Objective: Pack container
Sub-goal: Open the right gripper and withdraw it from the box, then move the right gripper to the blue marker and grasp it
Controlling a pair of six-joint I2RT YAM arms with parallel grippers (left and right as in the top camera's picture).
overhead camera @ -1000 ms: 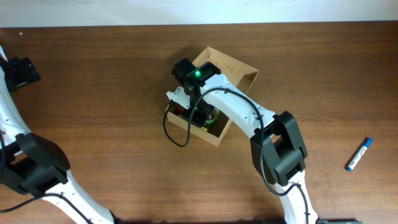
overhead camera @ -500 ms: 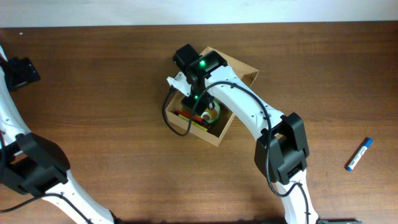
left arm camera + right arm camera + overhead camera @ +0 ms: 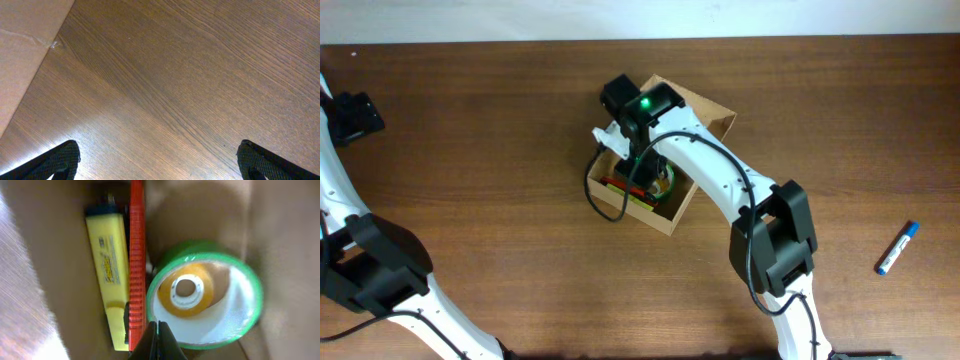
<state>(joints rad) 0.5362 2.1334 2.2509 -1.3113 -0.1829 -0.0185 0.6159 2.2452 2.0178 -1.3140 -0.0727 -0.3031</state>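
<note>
Two objects, a yellow one (image 3: 111, 275) and a red ribbed one, lie side by side in the cardboard container (image 3: 705, 115), just left of a green tape roll (image 3: 225, 310). The container sits mid-table, toward the far side. The right gripper (image 3: 157, 342) hangs over it, fingertips pressed together, holding nothing. The left gripper (image 3: 160, 157) gapes wide over bare table (image 3: 470, 200) at the far left. A blue marker (image 3: 897, 248) lies well right.

- No word, number or brand legible in any of the three views.
- Only trace of print: small dark lettering on a pale label along the yellow object (image 3: 109, 260) in the container (image 3: 285, 240), right wrist view, too blurred to read.
- Blue-capped marker (image 3: 897, 248) out on the table (image 3: 470, 150), overhead: too small to make out any marking.
</note>
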